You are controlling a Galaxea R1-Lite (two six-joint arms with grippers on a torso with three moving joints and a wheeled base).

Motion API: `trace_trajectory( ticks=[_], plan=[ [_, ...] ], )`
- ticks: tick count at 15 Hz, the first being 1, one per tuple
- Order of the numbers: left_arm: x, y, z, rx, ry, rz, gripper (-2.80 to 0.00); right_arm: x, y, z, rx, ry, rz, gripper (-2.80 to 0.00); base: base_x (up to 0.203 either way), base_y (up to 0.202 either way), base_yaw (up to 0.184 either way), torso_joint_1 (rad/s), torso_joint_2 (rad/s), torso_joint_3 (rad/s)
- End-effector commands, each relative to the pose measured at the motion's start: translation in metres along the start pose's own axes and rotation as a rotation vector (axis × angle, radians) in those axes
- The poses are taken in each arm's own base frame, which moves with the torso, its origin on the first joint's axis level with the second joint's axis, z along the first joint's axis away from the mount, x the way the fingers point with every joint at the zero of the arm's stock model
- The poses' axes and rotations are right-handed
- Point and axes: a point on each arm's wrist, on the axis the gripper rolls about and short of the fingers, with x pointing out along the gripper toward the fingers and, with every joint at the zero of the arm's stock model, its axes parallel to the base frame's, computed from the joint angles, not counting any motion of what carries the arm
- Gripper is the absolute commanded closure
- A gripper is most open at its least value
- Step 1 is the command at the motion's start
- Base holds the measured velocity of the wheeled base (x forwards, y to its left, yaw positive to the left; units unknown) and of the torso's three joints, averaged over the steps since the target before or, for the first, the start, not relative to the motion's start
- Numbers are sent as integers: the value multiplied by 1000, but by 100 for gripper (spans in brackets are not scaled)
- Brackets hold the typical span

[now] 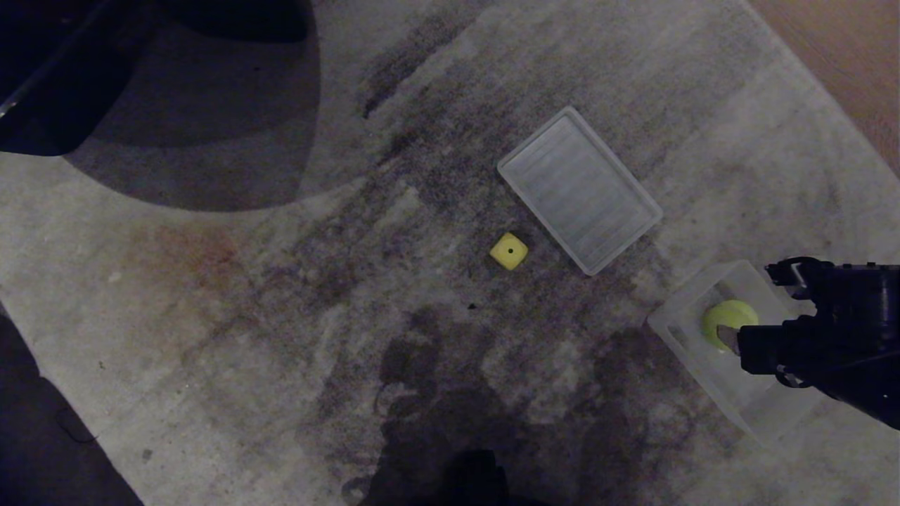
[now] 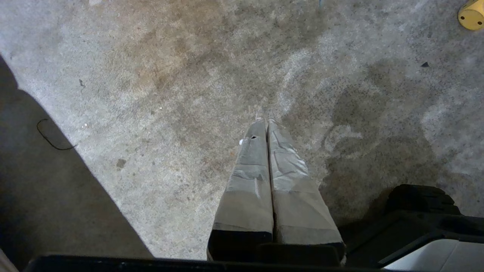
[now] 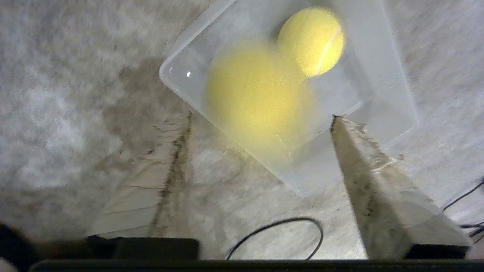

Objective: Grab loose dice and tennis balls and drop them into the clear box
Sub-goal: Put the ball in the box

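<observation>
My right gripper (image 1: 747,309) hangs over the clear box (image 1: 710,383) at the right of the rug, fingers spread wide and open (image 3: 261,115). A blurred tennis ball (image 3: 257,94) is loose in the air between and below the fingertips, over the box's near corner. A second tennis ball (image 3: 312,41) rests inside the box. The head view shows one ball (image 1: 728,322) in the box. A yellow die (image 1: 508,251) with black pips lies on the rug mid-scene, also at the edge of the left wrist view (image 2: 471,15). My left gripper (image 2: 264,120) is parked, shut, empty.
The flat ribbed lid (image 1: 580,188) lies on the rug between the die and the box. A thin black cable (image 3: 302,221) loops on the rug near the box. Dark furniture (image 1: 70,84) fills the far left corner; wooden floor (image 1: 858,56) borders the rug at the far right.
</observation>
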Motion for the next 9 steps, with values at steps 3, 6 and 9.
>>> trace_trajectory(
  ticks=[3, 6, 9],
  plan=[
    [0, 0, 0, 0, 3, 1, 0, -5, -4, 2, 10, -19, -10, -280, 0, 0, 0, 0, 0, 0],
    [0, 0, 0, 0, 3, 1, 0, -25, -9, 5, 54, -74, 17, -280, 0, 0, 0, 0, 0, 0],
    [0, 0, 0, 0, 3, 1, 0, -56, -17, -1, 120, -109, 57, 0, 0, 0, 0, 0, 0, 0]
  ],
)
